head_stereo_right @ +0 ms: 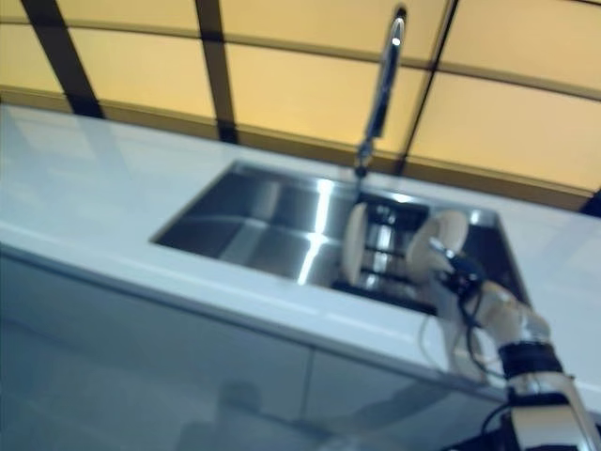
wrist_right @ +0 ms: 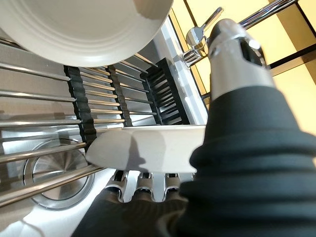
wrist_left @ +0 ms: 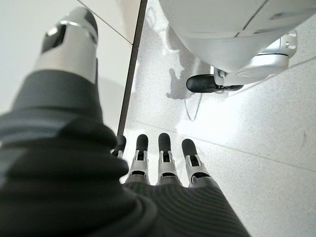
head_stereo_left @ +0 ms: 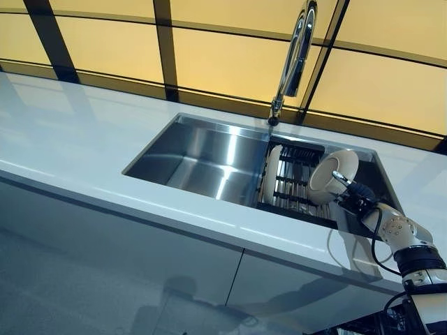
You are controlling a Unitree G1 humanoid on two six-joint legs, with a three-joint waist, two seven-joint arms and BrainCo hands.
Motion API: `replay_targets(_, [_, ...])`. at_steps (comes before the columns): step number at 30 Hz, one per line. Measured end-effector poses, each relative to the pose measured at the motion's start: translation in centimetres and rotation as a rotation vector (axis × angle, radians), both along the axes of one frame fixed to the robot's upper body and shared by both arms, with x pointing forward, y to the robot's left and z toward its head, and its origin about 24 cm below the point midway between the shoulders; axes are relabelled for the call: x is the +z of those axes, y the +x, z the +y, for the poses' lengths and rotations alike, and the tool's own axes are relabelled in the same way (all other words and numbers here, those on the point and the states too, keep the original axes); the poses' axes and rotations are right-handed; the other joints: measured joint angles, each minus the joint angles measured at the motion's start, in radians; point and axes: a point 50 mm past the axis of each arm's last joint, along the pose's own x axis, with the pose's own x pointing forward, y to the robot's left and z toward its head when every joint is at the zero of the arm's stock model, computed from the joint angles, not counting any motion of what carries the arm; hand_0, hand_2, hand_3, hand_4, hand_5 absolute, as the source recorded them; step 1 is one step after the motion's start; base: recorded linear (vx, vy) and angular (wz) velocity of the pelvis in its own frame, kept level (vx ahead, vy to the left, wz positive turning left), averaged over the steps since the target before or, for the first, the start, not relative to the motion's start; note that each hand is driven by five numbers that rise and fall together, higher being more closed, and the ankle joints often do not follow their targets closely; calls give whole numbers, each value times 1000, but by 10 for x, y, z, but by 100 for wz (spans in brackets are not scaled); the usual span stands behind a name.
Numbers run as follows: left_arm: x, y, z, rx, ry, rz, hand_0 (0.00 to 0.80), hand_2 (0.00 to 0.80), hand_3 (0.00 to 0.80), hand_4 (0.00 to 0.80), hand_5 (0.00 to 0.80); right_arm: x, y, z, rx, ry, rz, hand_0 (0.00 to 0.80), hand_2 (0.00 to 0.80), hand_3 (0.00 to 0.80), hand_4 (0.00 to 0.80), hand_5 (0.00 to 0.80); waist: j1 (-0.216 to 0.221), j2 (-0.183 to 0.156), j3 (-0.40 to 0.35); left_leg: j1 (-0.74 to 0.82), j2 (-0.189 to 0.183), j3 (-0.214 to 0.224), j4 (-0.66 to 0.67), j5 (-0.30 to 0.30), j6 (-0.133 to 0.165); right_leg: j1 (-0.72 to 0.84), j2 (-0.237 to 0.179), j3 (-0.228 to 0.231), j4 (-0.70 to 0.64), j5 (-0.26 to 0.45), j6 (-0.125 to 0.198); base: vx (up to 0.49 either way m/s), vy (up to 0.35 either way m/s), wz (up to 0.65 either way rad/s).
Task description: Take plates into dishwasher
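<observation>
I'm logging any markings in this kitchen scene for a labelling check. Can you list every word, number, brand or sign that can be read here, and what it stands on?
None can be read in any view.
White round plate held by the right hand: plain.
Second white plate upright in the dark rack: plain.
Steel sink, chrome tap, white counter: no markings.
Left hand hangs over bare floor.

The right hand (head_stereo_left: 353, 195) beside the sink (head_stereo_left: 209, 157) has silver fingers under a dark ribbed cover. A rounded silver-grey forearm with small dark screws, a black band and a thin black cable follows. The left hand (wrist_left: 163, 158) has dark fingertips (wrist_left: 164, 140), silver segments and the same ribbed cover.
</observation>
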Motion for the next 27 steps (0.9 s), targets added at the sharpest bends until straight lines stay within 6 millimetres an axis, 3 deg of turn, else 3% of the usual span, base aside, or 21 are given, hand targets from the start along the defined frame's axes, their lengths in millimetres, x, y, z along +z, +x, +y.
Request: replay_targets(27, [3,10,-2,-15,-3,-29,0,0,0,0,0,-1,2,-4,-37,5,23,0,0,0,0,0,0,2,39,-44,-2,-3,26,-1,-1,-30,-2,-4,1,4,-2,-6,-3,0])
